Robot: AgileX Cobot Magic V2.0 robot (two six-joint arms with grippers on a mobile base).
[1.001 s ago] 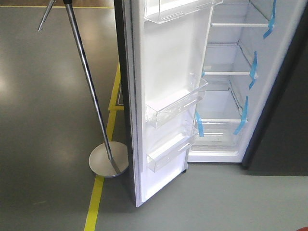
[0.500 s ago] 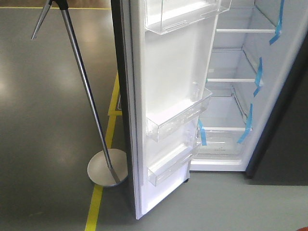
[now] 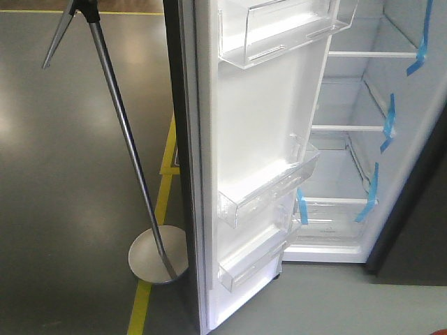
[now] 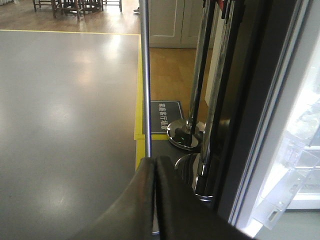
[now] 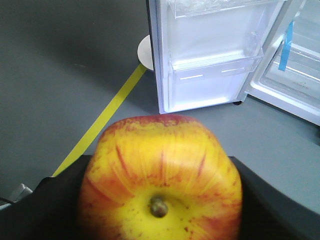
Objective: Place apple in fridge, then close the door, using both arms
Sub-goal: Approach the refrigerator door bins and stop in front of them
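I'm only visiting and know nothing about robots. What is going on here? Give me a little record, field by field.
Fridge: open, white inside, nothing seen on the visible shelves
Door: swung wide open, clear bins look empty
Apple: red and yellow, gripped in the right hand, outside the fridge
Left hand: shut, holding nothing
Floor: grey, with a yellow line and a metal pole on a round base beside the door
Left to do: apple in, door closed
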